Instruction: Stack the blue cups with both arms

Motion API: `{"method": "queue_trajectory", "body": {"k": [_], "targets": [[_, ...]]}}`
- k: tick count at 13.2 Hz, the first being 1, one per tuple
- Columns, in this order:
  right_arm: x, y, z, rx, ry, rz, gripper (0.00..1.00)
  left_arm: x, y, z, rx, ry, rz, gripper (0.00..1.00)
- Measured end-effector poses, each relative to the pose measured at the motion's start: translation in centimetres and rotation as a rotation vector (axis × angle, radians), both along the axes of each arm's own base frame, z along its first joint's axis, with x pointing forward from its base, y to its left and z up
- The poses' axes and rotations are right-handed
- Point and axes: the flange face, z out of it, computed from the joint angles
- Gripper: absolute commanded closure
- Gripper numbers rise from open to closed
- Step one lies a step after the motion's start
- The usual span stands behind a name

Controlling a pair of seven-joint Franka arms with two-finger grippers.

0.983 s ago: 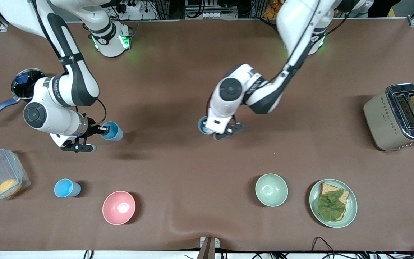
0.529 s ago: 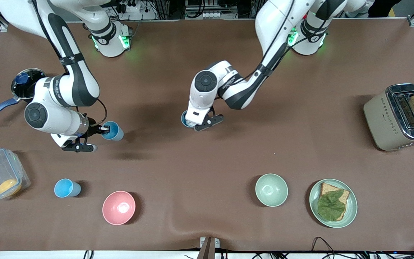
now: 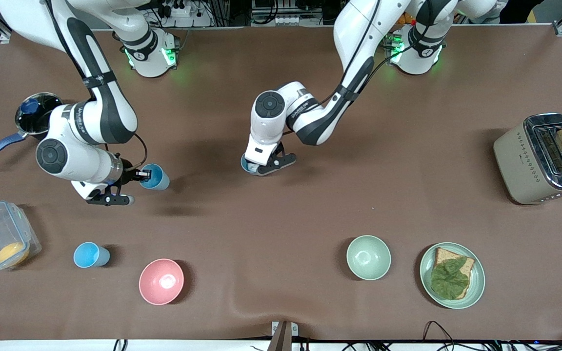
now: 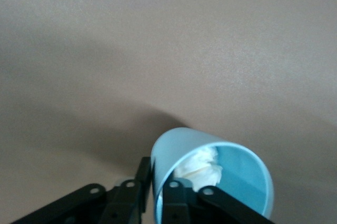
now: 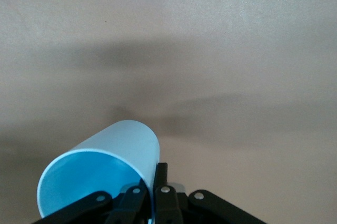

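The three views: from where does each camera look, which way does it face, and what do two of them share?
Front view: high across the table, facing both arms' bases and the toaster.
Left wrist view: on the left wrist; the left gripper is letting go of a blue cup holding something white.
Right wrist view: the right gripper pinches another blue cup.
Shared: the front view shows both cups.

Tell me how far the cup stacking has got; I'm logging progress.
Done: each arm has picked up a small light-blue plastic cup. The right gripper pinches the rim of one; the left gripper has set down another with something white inside and is letting it go. In hand: only the right gripper's cup is held over the brown table; the other stands on it, apart. Left: nesting them, then the third blue cup beside the pink bowl.
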Motion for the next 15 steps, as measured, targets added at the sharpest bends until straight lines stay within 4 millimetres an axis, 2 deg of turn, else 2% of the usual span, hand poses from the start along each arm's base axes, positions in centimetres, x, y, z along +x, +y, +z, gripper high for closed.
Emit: {"method": "queue_trajectory", "body": {"k": [2,4,5,7,9,12,15], "targets": [[0.0,0.1,0.1,-0.001,-0.001,-0.005,1.00,0.2,-0.2,0.5,-0.004,-0.014,0.000,0.00],[0.1,0.8,0.3,-0.004,-0.005,-0.023,1.00,1.2,-0.1,1.8,-0.019,-0.038,0.010,0.00],[0.2,1.5,0.6,-0.008,-0.004,-0.035,1.00,1.9,0.0,3.0,-0.030,-0.056,0.016,0.00],[0.1,4.1,1.7,-0.017,0.008,-0.057,1.00,3.8,1.1,6.9,-0.052,-0.095,0.043,0.00],[0.1,7.6,3.6,-0.023,0.011,-0.087,1.00,6.1,3.7,11.9,-0.055,-0.117,0.069,0.00],[-0.5,14.7,6.4,0.013,-0.007,-0.140,1.00,8.8,8.5,19.4,-0.035,-0.132,0.071,0.00],[-2.7,20.7,7.2,0.009,-0.008,-0.158,1.00,10.9,14.8,25.7,0.012,-0.134,-0.006,0.00]]}}
